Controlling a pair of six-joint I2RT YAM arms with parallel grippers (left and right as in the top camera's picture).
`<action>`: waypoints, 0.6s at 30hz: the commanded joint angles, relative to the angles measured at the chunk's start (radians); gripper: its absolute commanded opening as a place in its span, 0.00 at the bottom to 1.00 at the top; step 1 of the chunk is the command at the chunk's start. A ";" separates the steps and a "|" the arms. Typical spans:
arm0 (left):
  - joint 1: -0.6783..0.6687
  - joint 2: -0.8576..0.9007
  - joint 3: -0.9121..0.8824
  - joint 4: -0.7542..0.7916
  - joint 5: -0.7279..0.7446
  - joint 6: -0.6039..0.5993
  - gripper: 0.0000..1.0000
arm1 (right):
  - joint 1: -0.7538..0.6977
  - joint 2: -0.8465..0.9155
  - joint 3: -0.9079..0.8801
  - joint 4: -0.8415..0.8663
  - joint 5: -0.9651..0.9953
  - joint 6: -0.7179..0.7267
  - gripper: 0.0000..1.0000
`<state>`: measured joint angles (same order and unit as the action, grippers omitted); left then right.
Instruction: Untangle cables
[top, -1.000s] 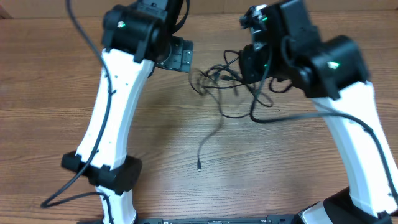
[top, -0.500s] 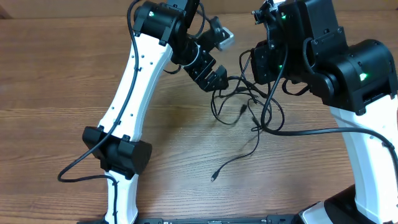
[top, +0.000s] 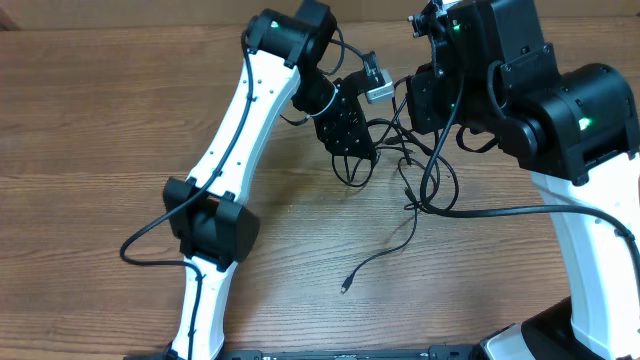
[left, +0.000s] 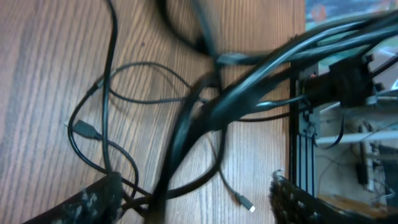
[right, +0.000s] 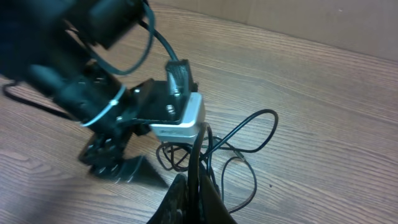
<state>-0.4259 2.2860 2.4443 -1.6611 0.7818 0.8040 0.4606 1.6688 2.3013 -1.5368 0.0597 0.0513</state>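
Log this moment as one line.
left gripper: open over cables | right gripper: shut on cables | cables: tangled, hanging from right gripper

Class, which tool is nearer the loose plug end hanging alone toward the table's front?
Left. The left tool hangs open over the cables, behind the plug end; the right tool, shut on those cables, sits farther back and rightward.

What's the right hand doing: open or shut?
Shut. In its wrist view the right hand is closed tight, tips together, with a thin black cable pinched between them and rising upward.
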 joint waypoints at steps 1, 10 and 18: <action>-0.003 0.061 -0.003 0.002 0.018 0.038 0.09 | 0.004 -0.063 0.024 0.010 0.010 -0.008 0.04; 0.053 0.037 0.005 -0.023 -0.468 -0.351 0.04 | -0.139 -0.090 0.024 0.011 0.027 -0.049 0.04; 0.289 -0.132 0.003 -0.029 -0.764 -0.709 0.04 | -0.550 -0.090 0.024 0.048 -0.164 -0.064 0.04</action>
<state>-0.2516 2.2845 2.4424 -1.6863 0.1627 0.2687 0.0444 1.6020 2.3032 -1.4937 -0.0048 0.0044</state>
